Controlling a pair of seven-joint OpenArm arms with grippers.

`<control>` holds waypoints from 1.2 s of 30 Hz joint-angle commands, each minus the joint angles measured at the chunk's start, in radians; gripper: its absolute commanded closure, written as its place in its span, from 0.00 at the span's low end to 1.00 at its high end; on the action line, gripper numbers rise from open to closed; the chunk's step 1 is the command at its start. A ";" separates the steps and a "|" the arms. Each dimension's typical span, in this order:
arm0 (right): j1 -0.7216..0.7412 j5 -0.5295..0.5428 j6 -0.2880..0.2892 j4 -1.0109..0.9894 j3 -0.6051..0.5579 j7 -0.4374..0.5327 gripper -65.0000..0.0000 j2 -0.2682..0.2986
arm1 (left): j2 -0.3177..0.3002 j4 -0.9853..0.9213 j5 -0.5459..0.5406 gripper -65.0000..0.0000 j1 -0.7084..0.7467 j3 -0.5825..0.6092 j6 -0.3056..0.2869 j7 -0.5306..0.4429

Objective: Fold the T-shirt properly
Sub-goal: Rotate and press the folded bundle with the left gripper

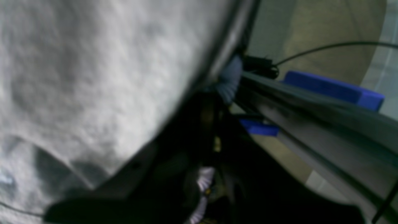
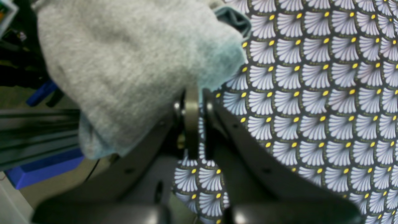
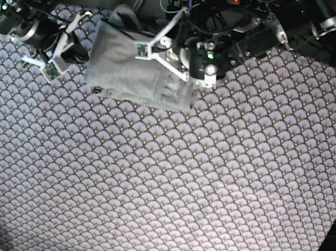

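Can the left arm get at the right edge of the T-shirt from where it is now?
Probably yes. In the base view the left gripper already lies across the T-shirt, and nothing but bare cloth lies beside its right edge. Its jaws are shut, so they would have to open first.

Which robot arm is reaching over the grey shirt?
The left arm, on the base view's right: its left gripper sits above the T-shirt. The right gripper stays at the shirt's side edge.
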 commanded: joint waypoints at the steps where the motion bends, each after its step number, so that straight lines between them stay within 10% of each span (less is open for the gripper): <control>1: 0.004 0.016 0.004 0.016 0.009 0.018 0.99 0.012 | 0.003 -0.056 0.185 1.00 0.004 0.001 0.032 -0.004; 8: 0.004 0.016 0.004 0.014 0.009 0.018 0.99 0.019 | 0.060 -0.069 0.369 1.00 0.032 -0.090 0.027 -0.004; 22: 0.002 0.016 0.004 0.016 0.009 0.018 0.99 0.017 | 0.018 -0.020 0.378 1.00 0.036 -0.381 0.029 -0.016; 36: 0.040 0.016 0.004 0.014 0.007 0.021 1.00 0.042 | 0.121 -0.006 0.377 1.00 0.036 -0.602 0.024 -0.088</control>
